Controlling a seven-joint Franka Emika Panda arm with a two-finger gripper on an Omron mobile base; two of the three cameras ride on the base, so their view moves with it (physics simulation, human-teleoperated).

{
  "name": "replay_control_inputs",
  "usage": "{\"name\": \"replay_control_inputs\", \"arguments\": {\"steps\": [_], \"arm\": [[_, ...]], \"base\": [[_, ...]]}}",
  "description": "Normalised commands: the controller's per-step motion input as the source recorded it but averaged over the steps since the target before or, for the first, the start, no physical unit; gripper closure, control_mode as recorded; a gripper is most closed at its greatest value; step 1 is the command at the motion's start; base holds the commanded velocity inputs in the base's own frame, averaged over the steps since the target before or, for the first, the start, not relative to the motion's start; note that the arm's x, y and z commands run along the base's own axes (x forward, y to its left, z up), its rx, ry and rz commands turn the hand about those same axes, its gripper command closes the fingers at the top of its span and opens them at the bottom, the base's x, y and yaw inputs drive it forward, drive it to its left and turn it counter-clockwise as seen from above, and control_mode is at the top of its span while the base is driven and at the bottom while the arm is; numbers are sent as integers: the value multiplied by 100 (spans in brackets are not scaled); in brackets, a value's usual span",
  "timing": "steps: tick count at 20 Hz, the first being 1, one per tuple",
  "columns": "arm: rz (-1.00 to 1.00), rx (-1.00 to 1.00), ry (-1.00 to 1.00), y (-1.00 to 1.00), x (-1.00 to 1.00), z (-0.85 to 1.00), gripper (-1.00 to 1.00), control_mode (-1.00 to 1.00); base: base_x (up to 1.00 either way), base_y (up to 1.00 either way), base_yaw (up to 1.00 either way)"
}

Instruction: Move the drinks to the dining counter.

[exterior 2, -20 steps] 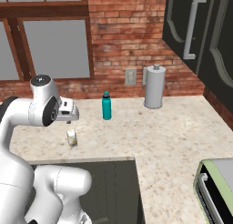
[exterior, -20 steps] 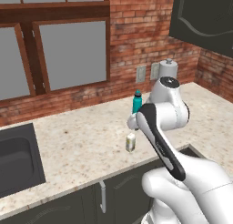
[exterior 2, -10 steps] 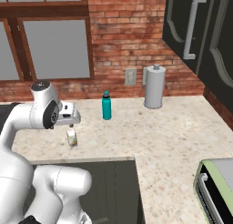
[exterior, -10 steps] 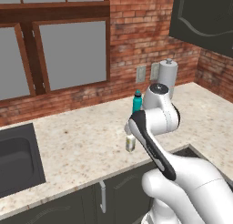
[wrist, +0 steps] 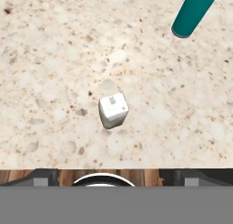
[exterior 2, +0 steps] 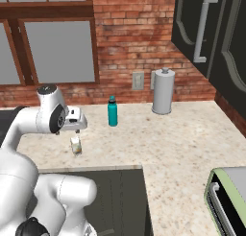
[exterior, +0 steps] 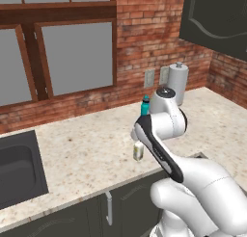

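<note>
Your gripper [exterior 2: 77, 129] hung above the stone table [exterior 2: 192, 134], pointed down at a small drink carton. The fingers stood spread wide and pinched nothing.

The carton [exterior: 138, 151] stood upright on the table [exterior: 87, 149], near its front edge, apart from the gripper above it. In the hand view you looked almost straight down on its pale top [wrist: 113, 108], close to the middle of the picture, with bare speckled stone [wrist: 54, 59] all round it.

The teal bottle [exterior 2: 112, 111] stood upright farther back, near the brick wall [exterior 2: 134, 33], well apart from the carton. In the left base view your arm hid all of it but the top [exterior: 145, 102]. In the hand view its lower body [wrist: 193, 11] leaned in at the upper right corner.

A grey paper-towel roll [exterior 2: 163, 92] stood upright at the back, just beside the wall, to the right of the bottle. The same roll [exterior: 178, 82] showed behind your arm in the left base view.

A dark sink [exterior: 17, 168] sat in the table at the far left. A pale green appliance [exterior 2: 228, 201] sat at the lower right of the right base view.
</note>
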Motion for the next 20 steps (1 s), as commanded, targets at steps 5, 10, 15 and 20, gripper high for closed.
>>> {"name": "replay_control_inputs", "arguments": {"steps": [5,10,15,20], "arm": [[0,0,6,0,29,0,-100,-100],[0,0,8,0,24,-5,-100,-100],[0,0,12,0,19,-20,-100,-100],[1,0,11,0,10,-28,-100,-100]], "base": [[0,0,0],[0,0,0],[0,0,0],[0,0,0]]}}
